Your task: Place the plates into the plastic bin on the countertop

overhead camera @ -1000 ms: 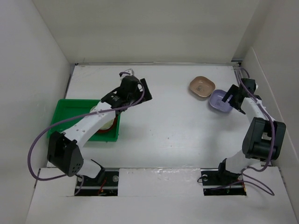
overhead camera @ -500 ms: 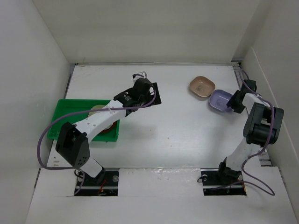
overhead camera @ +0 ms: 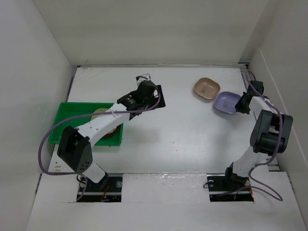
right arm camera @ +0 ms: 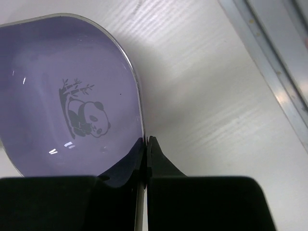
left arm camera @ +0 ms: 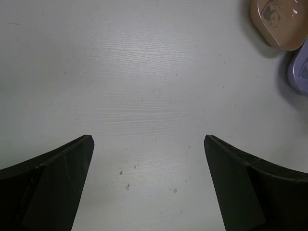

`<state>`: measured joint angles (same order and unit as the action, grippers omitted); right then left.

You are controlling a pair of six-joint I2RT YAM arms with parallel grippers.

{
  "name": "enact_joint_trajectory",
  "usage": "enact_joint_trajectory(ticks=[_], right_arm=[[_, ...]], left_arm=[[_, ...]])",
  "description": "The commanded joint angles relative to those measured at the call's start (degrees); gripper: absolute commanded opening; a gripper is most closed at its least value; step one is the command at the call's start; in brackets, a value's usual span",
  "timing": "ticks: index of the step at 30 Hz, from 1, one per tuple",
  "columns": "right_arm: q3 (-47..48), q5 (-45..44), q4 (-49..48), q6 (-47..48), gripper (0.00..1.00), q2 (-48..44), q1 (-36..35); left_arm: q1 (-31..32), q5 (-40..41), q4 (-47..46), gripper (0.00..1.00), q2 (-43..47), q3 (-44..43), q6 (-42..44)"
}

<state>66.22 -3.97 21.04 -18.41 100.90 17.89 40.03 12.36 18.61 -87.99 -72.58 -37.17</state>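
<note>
Right gripper point(right arm camera: 146, 144) is clamped shut on the rim of the lavender plate point(right arm camera: 67, 96), over by the countertop's point(overhead camera: 183, 130) right edge near the far corner, with the tan-pink plate point(overhead camera: 207, 88) just beside it. Left gripper point(left arm camera: 149, 144) is spread wide and holding nothing, over bare surface with lots of room. Green bin point(overhead camera: 72, 113) sits at the left edge with plates point(overhead camera: 101, 113) in it, half hidden by the left arm.
</note>
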Motion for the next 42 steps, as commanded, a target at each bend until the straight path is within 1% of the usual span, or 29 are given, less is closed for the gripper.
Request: enact_joint_trajectory(ticks=[1, 4, 5, 8, 9, 11, 12, 15, 16, 17, 18, 19, 20, 23, 24, 26, 27, 28, 29, 31, 32, 33, 36, 37, 38, 39, 40, 41, 42], right_arm=[[-1.4, -6.1, 1.8, -2.0, 0.0, -6.6, -0.3], [-4.5, -10.7, 3.5, -3.9, 0.0, -13.6, -2.2], [-5.1, -14.4, 3.5, -4.9, 0.0, -15.5, -4.0], [-6.4, -19.0, 5.9, -5.9, 0.0, -21.5, -7.5], [-7.0, -19.0, 5.2, -4.4, 0.0, -22.8, -11.0], [-7.0, -19.0, 6.1, -2.3, 0.0, -24.8, -15.7], [-6.5, -17.1, 6.1, -1.5, 0.0, -25.3, -20.7], [-6.4, -15.7, 5.0, -1.4, 0.0, -28.6, -27.8], [-7.0, -14.2, 3.8, -2.4, 0.0, -29.9, -31.3], [-8.0, -12.1, 2.3, -2.9, 0.0, -32.5, -32.8], [-8.8, -9.8, 0.4, -2.9, 0.0, -33.7, -34.3], [-9.7, -6.4, -3.0, -4.0, 0.0, -34.8, -37.4], [-10.2, -5.1, -4.1, -4.5, 0.0, -35.6, -38.4], [-9.7, -4.1, -4.7, -5.9, 0.0, -36.7, -42.0], [-9.7, -3.5, -4.7, -5.9, 0.0, -36.7, -42.6], [-9.7, -1.5, -5.7, -6.5, 0.0, -36.7, -44.1], [-9.2, -2.0, -5.7, -6.5, 0.0, -36.2, -44.7], [-9.2, -3.0, -5.7, -7.1, 0.0, -36.2, -45.4], [-9.2, -5.1, -5.7, -7.1, 0.0, -36.2, -46.1], [-8.6, -6.6, -5.7, -7.1, 0.0, -35.7, -47.4], [-8.6, -7.4, -5.1, -7.1, 0.0, -35.7, -47.4], [-7.9, -9.3, -4.0, -7.1, 0.0, -35.7, -47.9], [-6.6, -9.9, -4.0, -7.1, 0.0, -35.2, -47.9], [-6.6, -9.9, -4.5, -7.1, 0.03, -35.2, -47.9], [-6.6, -9.2, -4.5, -6.6, 0.09, -35.2, -47.9], [-6.6, -9.2, -5.4, -6.5, 0.37, -35.2, -47.4], [-6.6, -9.2, -5.4, -5.9, 0.51, -35.2, -46.9], [-6.6, -9.2, -6.0, -5.9, 0.68, -35.2, -46.4], [-6.6, -9.2, -6.0, -5.4, 0.8, -34.6, -45.8]], left_arm=[[0.0, 0.0, -0.1, 1.0, 1.2, -1.4, 1.2], [0.0, -3.6, -1.1, 1.0, -1.0, -4.1, 2.7], [0.0, -5.0, -1.1, 1.0, -1.8, -5.1, 3.2], [0.6, -8.4, -2.4, 1.0, -4.8, -9.3, 6.0], [1.1, -9.2, -2.4, 1.0, -5.6, -11.4, 6.7], [1.1, -12.5, -3.8, 1.0, -7.8, -13.6, 8.1], [1.1, -13.3, -3.8, 1.0, -8.7, -14.9, 8.6], [1.1, -13.3, -3.1, 1.0, -12.6, -19.7, 8.6], [1.1, -13.3, -2.5, 1.0, -13.6, -22.1, 8.6], [1.1, -13.3, -2.0, 1.0, -15.4, -23.0, 8.6], [1.1, -13.3, -1.4, 1.0, -16.2, -23.7, 8.6], [1.1, -13.3, -1.4, 1.0, -16.7, -23.7, 9.1], [1.1, -13.3, -1.4, 1.0, -17.4, -23.7, 9.1], [1.1, -12.6, -0.7, 0.95, -18.1, -24.3, 8.6], [1.1, -12.1, -0.7, 0.95, -18.1, -23.5, 8.1], [1.1, -12.1, -1.2, 0.83, -18.1, -22.4, 8.1], [1.1, -12.1, -1.2, 0.76, -18.1, -21.9, 7.5], [1.1, -11.4, -1.2, 0.63, -18.1, -21.9, 6.9], [1.1, -11.4, -1.2, 0.34, -18.1, -21.3, 6.9], [1.1, -10.9, -0.3, 0.11, -17.6, -21.3, 6.9], [1.1, -9.4, 0.5, 0.02, -17.6, -21.3, 6.9], [1.1, -8.5, 1.4, 0.0, -17.6, -22.0, 6.9], [0.5, -5.5, 4.7, 0.0, -17.6, -23.7, 6.9], [0.5, -4.9, 5.3, 0.0, -17.6, -23.7, 6.9], [-0.6, -4.9, 5.9, 0.0, -17.0, -23.7, 6.3], [-2.7, -4.1, 6.7, 0.0, -15.0, -21.9, 5.3], [-4.0, -3.5, 6.7, 0.0, -15.0, -21.9, 5.3], [-5.4, -2.8, 7.6, 0.0, -13.9, -19.9, 3.6], [-8.4, -2.2, 7.6, 0.0, -11.3, -18.7, 2.9]])
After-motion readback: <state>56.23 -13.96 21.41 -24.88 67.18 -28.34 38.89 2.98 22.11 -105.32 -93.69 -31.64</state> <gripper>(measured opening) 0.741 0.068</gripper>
